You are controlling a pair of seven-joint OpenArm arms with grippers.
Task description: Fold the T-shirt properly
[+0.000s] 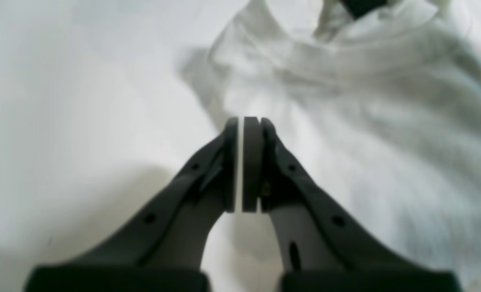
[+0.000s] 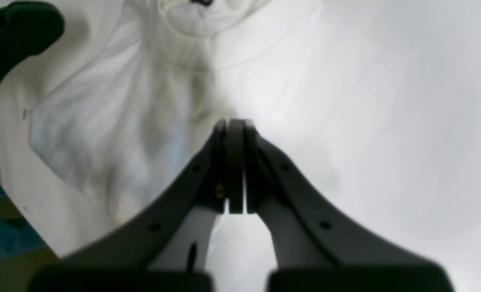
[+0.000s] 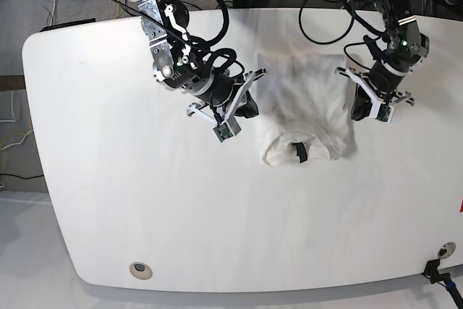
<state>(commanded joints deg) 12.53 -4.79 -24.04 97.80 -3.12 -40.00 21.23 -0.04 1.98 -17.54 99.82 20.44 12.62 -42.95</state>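
Observation:
The white T-shirt (image 3: pixel 304 103) lies folded in the middle of the table, plain side up, with its collar and black neck label (image 3: pixel 299 151) at the near end. In the left wrist view the T-shirt (image 1: pixel 366 121) spreads right of and beyond my left gripper (image 1: pixel 242 119), which is shut with only a thin sliver between its pads and no cloth seen in it. My right gripper (image 2: pixel 229 121) is shut too, hovering at the edge of the T-shirt (image 2: pixel 114 121), below the collar (image 2: pixel 200 24). In the base view my right gripper (image 3: pixel 250 109) flanks the shirt's left side and my left gripper (image 3: pixel 360 114) its right side.
The white table (image 3: pixel 145 200) spreads wide around the shirt. Cables run along its far edge (image 3: pixel 325 5). A round hole (image 3: pixel 141 271) sits near the front left corner. In the right wrist view the table's edge (image 2: pixel 17 211) shows at lower left, and a dark arm part (image 2: pixel 13 36) at upper left.

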